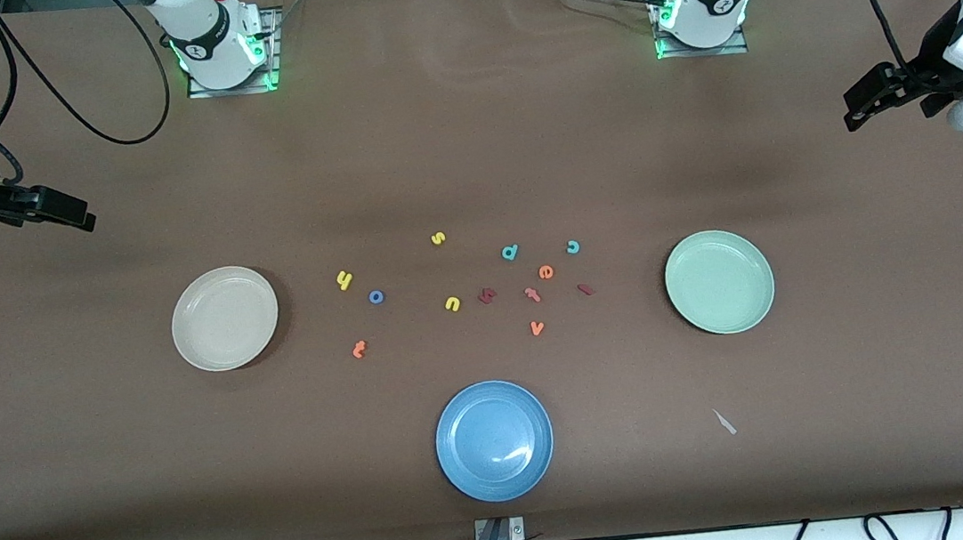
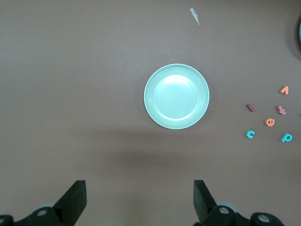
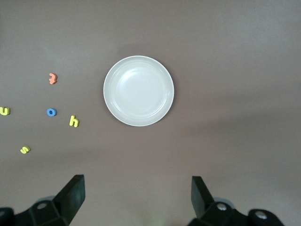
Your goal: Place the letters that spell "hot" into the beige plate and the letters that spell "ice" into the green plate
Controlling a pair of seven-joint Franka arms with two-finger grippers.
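The beige plate [image 1: 224, 318] [image 3: 138, 91] lies toward the right arm's end, the green plate [image 1: 719, 282] [image 2: 176, 96] toward the left arm's end. Between them lie the yellow h [image 1: 345, 280] [image 3: 74, 121], blue o [image 1: 376, 296] [image 3: 51, 112], orange t [image 1: 358, 349] [image 3: 52, 78], dark red i [image 1: 586, 289] [image 2: 250, 108], orange e [image 1: 545, 271] [image 2: 270, 122] and teal c [image 1: 572, 247] [image 2: 250, 134]. My left gripper [image 1: 867, 109] [image 2: 140, 197] hangs open over its table end. My right gripper [image 1: 68, 210] [image 3: 137, 195] hangs open over the other end. Both are empty.
A blue plate [image 1: 494, 440] sits near the front edge. Other letters lie among the task's: yellow s [image 1: 438, 239], yellow u [image 1: 452, 303], teal d [image 1: 510, 252], pinkish-red t [image 1: 532, 294], orange v [image 1: 538, 328], a dark red one [image 1: 487, 295]. A pale scrap [image 1: 724, 422] lies near the green plate.
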